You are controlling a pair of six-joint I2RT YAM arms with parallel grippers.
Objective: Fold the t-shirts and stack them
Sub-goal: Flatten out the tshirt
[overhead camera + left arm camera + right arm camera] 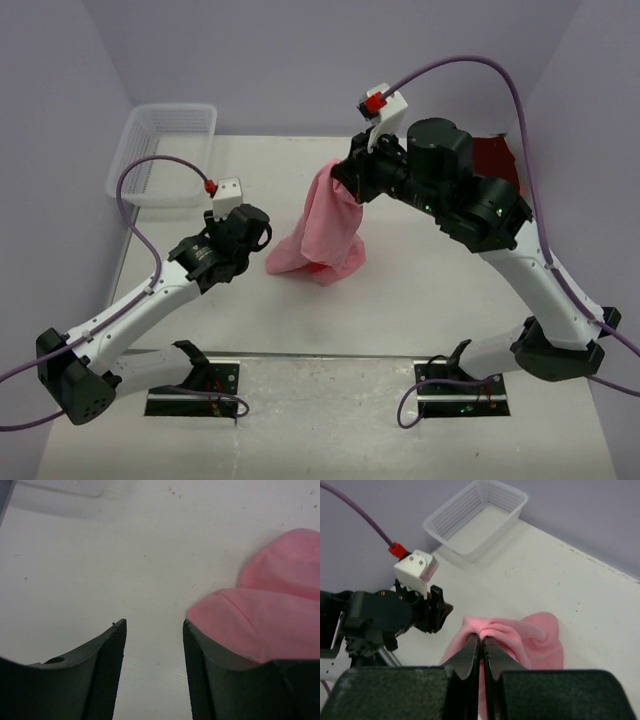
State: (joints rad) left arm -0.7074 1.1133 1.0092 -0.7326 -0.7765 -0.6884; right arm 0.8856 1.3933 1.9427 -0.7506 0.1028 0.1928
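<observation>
- Pink t-shirt (325, 225) is pinched at its top edge in the right gripper (338, 172). The jaws are closed tight on a fold of cloth, and the right wrist view shows no gap between them.
- We see the shirt hang from that pinch as a bunched column. Its long axis runs down from the gripper to the table (420, 300). In the top view it leans from upper right to lower left.
- Its lower end rests on the table near the middle and spreads into a crumpled heap toward the left arm.
- The cloth is plain light pink, soft and gathered into vertical folds. We cannot make out sleeves or collar.
- The right arm reaches forward and inward from its base, elbow raised, wrist turned toward the table centre and held above the surface.
- The left gripper (262, 232) sits low, just beside the shirt's lower left edge. Its jaws are apart, with bare table between them. In the left wrist view, pink cloth lies against the outer side of one finger.
- The left arm stretches diagonally from its base toward the centre.
- A maroon t-shirt (495, 155) lies at the far right, partly hidden behind the right arm.
- A white lattice basket (165, 150) sits at the far left corner, well apart from both shirts.
</observation>
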